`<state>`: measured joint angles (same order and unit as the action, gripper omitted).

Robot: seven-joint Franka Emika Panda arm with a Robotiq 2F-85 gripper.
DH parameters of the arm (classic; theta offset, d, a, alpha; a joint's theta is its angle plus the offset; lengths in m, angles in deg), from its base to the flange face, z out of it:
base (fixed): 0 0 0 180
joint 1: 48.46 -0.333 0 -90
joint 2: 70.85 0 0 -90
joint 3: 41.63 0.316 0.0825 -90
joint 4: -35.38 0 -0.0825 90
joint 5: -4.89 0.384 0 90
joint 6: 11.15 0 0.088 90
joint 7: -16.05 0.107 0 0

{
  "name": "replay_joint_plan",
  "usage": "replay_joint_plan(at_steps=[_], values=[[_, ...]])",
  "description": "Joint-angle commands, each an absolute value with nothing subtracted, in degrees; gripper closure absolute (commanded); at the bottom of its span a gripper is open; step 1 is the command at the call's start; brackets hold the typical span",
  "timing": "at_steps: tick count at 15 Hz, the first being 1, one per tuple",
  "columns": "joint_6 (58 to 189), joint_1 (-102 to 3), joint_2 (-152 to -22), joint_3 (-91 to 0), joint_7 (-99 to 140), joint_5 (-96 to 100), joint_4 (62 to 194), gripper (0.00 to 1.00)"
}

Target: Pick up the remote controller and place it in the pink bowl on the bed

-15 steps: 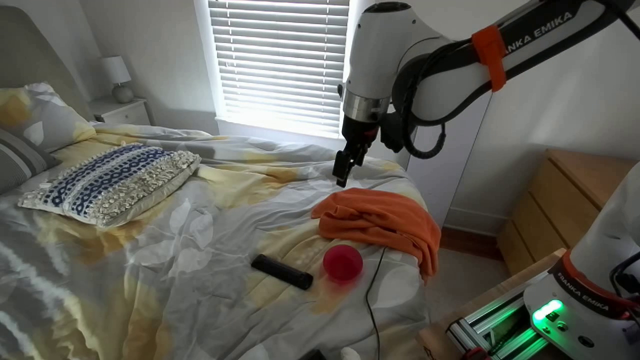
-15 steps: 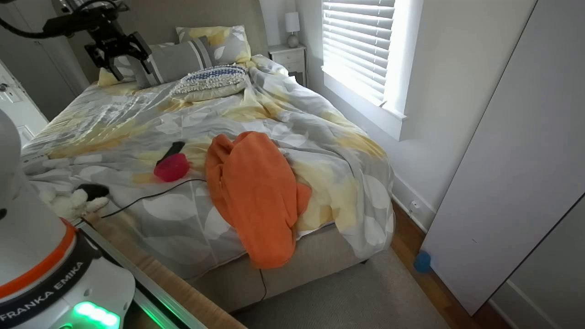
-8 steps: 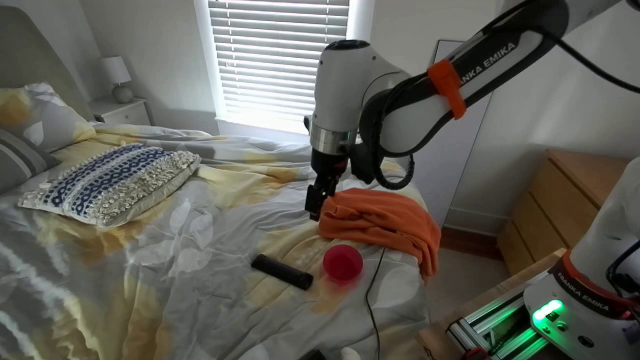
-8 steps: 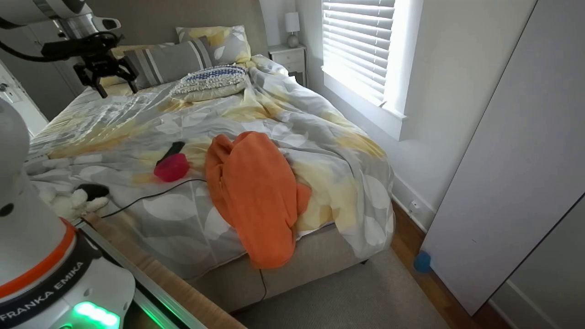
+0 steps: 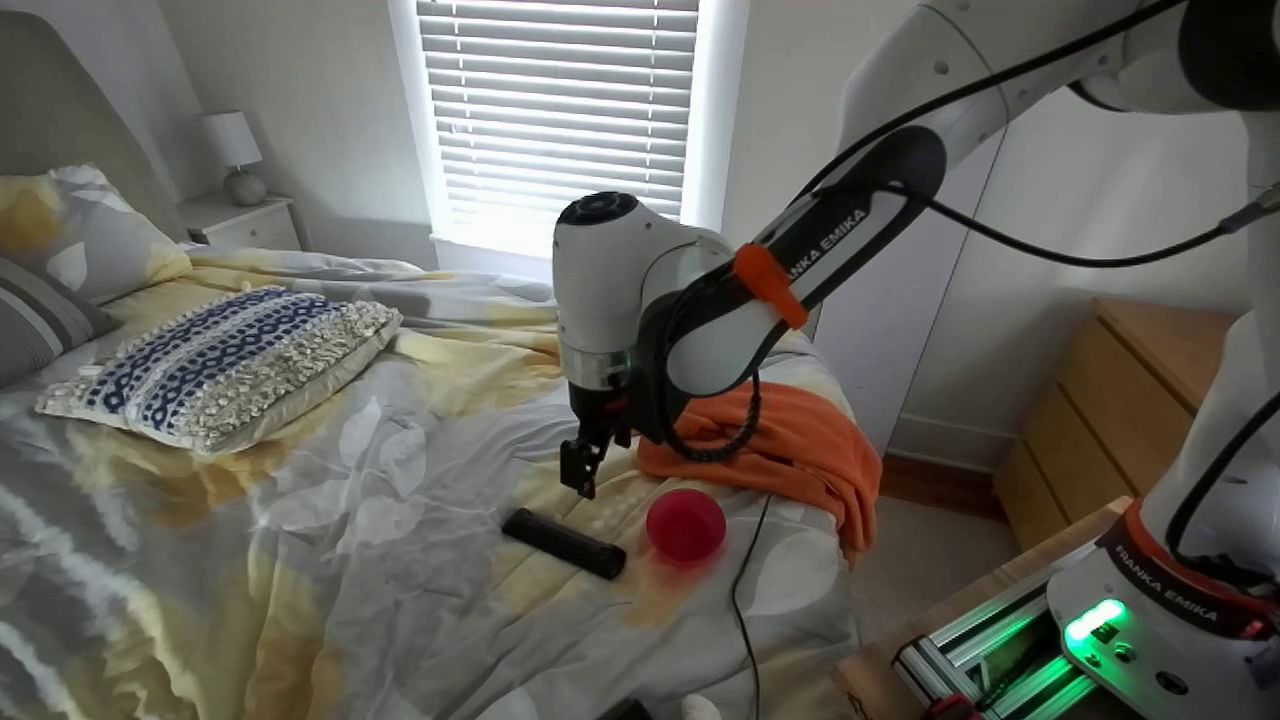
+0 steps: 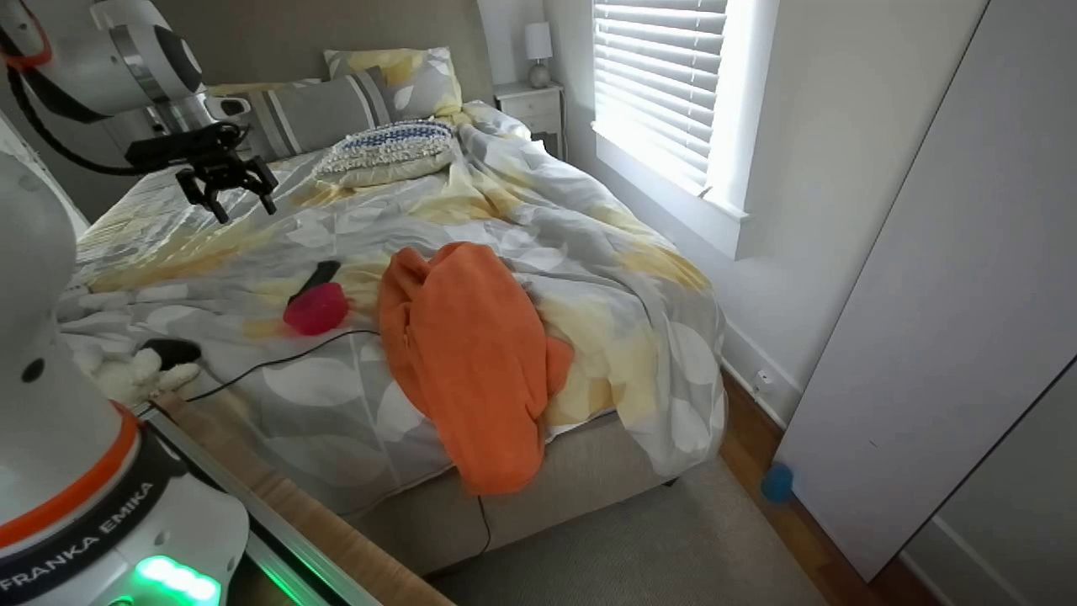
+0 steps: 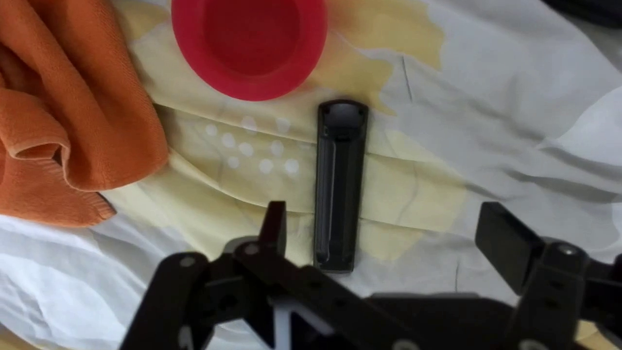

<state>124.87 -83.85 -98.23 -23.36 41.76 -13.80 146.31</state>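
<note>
Bed (image 5: 400, 600), covered in a grey, white and yellow print, filled much of both exterior views and carried the smaller items listed last. Chest of drawers (image 5: 1110, 430), in brown wood, stood well apart from it in an exterior view. Robot arm (image 5: 850, 225): I had it reaching over the bed, its end turned downward. Orange cloth (image 6: 475, 370): this lay heaped on the bed, part of it hanging over the edge. Cushion (image 5: 230, 365), blue and white with a shaggy border: it lay toward the head end, well apart from the cloth. Fingers (image 7: 508, 245): I held these wide apart above the bed, with nothing gripped and both tips free of contact. Pink bowl (image 7: 250, 46): it rested on the bed, opening upward, near the orange cloth. Remote controller (image 7: 340, 187), black and slender: it lay flat on the bed outside the pink bowl, one end near the bowl's rim with a strip of bed showing between. In the wrist view I saw its opposite end within the gap of the fingers, closer to one than to the other and below both. Black cable (image 6: 286, 360): this ran over the bed from the orange cloth, near the pink bowl.
</note>
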Motion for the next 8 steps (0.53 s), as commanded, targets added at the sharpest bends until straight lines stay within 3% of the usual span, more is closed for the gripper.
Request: replay_joint_plan(at_steps=[1, 8], values=[[124.26, -90.04, -105.68, -29.53, 48.96, -15.06, 138.98, 0.00], [124.71, -93.73, -109.14, -34.03, 48.22, -12.81, 136.32, 0.00]])
